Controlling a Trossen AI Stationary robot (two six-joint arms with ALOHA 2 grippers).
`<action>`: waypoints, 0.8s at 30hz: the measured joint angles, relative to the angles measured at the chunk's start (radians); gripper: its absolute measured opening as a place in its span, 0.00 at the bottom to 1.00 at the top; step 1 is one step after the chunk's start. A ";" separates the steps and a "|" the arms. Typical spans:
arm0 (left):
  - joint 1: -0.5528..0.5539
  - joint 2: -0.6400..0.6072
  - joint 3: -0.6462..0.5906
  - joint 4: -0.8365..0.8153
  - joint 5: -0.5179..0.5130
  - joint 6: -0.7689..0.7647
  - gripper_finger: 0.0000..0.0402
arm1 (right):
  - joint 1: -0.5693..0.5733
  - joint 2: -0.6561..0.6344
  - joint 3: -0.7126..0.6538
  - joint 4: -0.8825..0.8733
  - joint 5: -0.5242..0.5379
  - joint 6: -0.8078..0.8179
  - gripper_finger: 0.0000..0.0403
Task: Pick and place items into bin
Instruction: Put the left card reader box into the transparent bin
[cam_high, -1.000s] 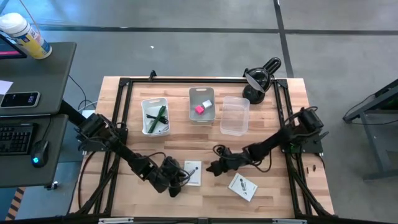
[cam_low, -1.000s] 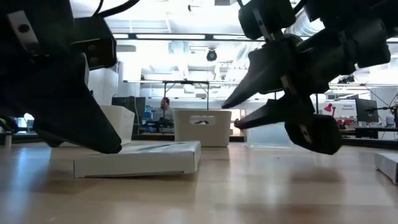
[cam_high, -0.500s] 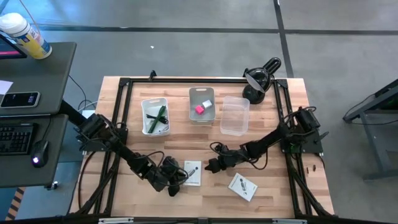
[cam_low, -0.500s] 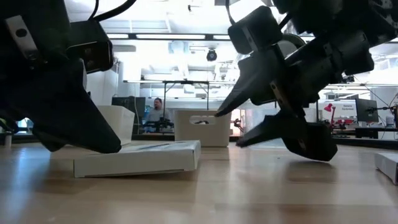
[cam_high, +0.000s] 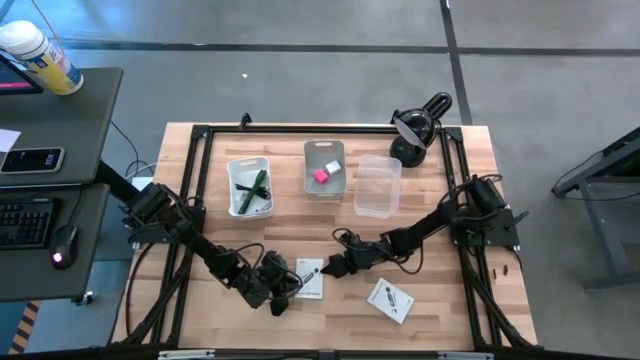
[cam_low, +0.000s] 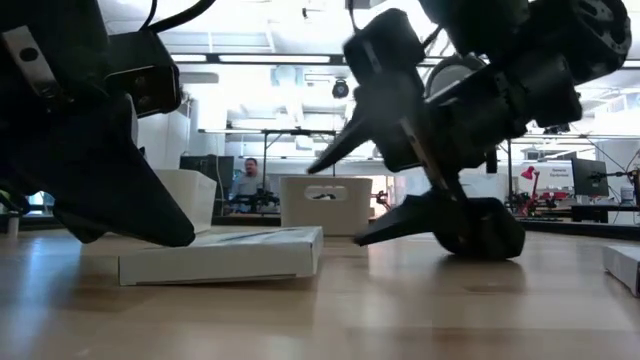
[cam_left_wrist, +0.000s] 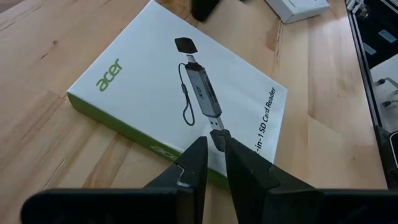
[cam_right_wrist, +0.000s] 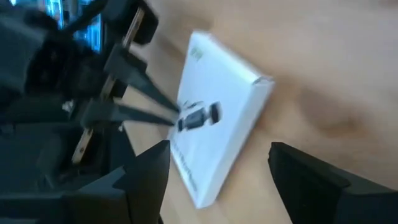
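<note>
White box (cam_high: 311, 278) (tools (cam_high: 296, 283) flanking edges)

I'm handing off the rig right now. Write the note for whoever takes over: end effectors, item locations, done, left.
Left end effector: fingers nearly shut, tips at the edge of the white Acer box, not gripping it.
Right end effector: open, low over the table at that box's other side.
Done: green pen in the left white bin; pink block and a white cube in the grey bin.
Clear bin: looks empty.
Left: the Acer box and a second white box on the table.
</note>
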 joint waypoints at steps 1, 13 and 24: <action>0.000 0.000 0.000 0.000 0.000 0.000 0.13 | 0.001 0.010 0.016 -0.004 -0.010 -0.011 0.64; 0.000 0.001 -0.001 0.007 -0.003 -0.001 0.13 | -0.009 0.036 0.053 -0.090 -0.042 -0.014 0.64; -0.001 0.002 -0.002 0.016 -0.007 -0.001 0.13 | -0.008 0.064 0.053 -0.092 -0.026 0.024 0.64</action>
